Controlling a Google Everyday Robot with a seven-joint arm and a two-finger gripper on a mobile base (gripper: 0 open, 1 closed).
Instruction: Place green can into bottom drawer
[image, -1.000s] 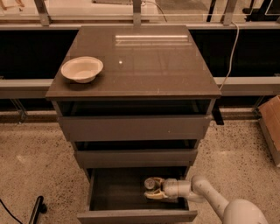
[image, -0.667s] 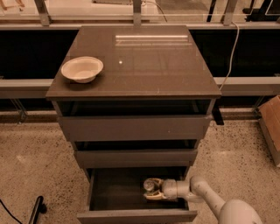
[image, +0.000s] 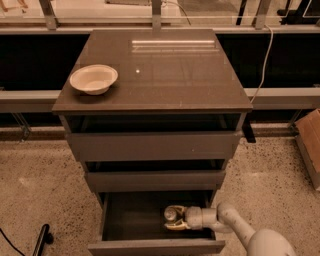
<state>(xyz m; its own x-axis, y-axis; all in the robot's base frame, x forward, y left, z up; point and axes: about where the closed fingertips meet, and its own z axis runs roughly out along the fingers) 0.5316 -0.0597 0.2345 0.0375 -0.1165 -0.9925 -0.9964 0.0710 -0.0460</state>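
The bottom drawer (image: 155, 247) is seen pulled out below two others, which are pulled out less far. Inside it, toward the right, the green can (image: 170, 214) stands at the tips of the pale fingers (image: 176, 227) of the gripper (image: 171, 219) – its silver lid faces upward. The arm (image: 235, 229) is extended in from the lower right. A cream bowl (image: 93, 79) is set on the tabletop (image: 170, 75), at its left edge.

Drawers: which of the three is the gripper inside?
The bottom drawer, the lowest one, pulled out farthest so its tray shows. The gripper is inside it, at the green can. The top drawer and middle drawer are barely out.
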